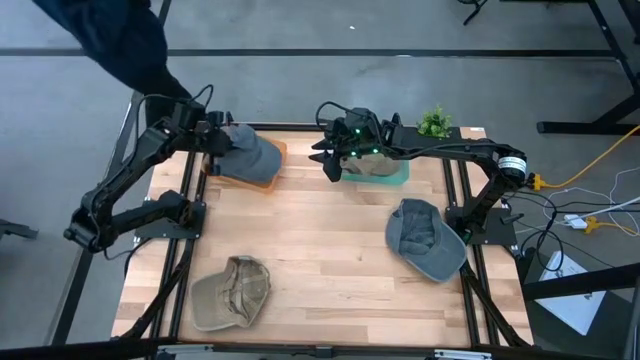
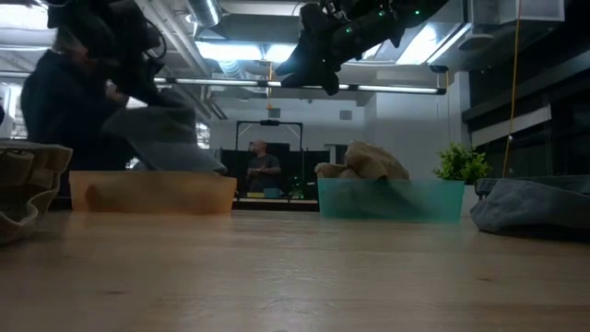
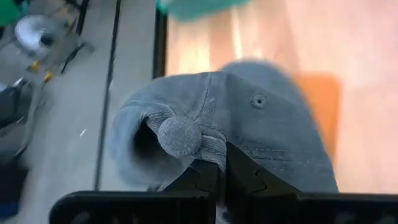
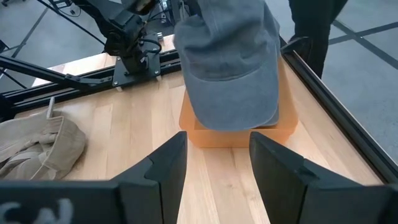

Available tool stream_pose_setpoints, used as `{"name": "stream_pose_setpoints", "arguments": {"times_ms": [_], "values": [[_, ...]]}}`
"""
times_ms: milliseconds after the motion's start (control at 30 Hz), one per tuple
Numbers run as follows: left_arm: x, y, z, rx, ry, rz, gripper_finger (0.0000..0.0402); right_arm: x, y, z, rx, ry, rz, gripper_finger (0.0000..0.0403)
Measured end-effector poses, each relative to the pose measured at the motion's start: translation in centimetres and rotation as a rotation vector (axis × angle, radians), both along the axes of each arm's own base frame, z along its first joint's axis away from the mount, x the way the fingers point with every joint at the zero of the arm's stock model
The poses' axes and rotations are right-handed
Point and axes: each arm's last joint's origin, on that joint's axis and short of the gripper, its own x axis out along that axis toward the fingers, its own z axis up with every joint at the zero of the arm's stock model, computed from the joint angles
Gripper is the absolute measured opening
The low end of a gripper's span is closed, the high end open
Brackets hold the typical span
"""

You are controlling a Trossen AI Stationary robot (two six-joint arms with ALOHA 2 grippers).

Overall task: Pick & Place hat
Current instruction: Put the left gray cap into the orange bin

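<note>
As pinched by the left gripper, grey cap over orange bin.

centre boards open | orange bin covered by grey cap | teal bin holds tan cap

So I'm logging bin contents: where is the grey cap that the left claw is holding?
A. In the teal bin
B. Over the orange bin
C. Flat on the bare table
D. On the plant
B: the left claw grips the grey cap, which hangs over the orange bin.
</note>
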Motion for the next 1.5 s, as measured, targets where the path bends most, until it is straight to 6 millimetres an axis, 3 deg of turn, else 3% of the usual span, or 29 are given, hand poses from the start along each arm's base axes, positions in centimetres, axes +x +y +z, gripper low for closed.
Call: {"name": "stream_pose_setpoints", "arguments": {"times_ms": [200, 400, 767, 1000, 1167, 1500], "values": [[-0.1, 0.2, -0.1, 0.089, 0.131, 0.102, 0.0005, 0.0, 0.0, 0.0, -0.001, 0.001, -0.002, 0.0171], [-0.1, 0.3, -0.1, 0.077, 0.119, 0.116, 0.0005, 0.0, 0.0, 0.0, -0.004, 0.001, -0.001, 0.0171], [0.4, 1.3, -1.0, -0.168, 0.008, 0.284, 0.0007, 0.0, -0.1, 0.0, -0.014, 0.004, -0.023, 0.0171], [-0.2, 2.5, -1.8, -0.370, -0.081, 0.524, 0.0007, 0.0, -0.1, 0.0, -0.014, 0.004, -0.022, 0.0171], [-0.8, 2.9, -2.1, -0.484, -0.145, 0.578, 0.0007, 0.0, -0.1, 0.0, -0.014, 0.005, -0.022, 0.0171], [-2.0, 2.6, -5.1, -0.555, -0.105, 0.639, 0.0010, 0.0, -0.1, 0.0, -0.036, 0.011, -0.011, 0.0171]]}}
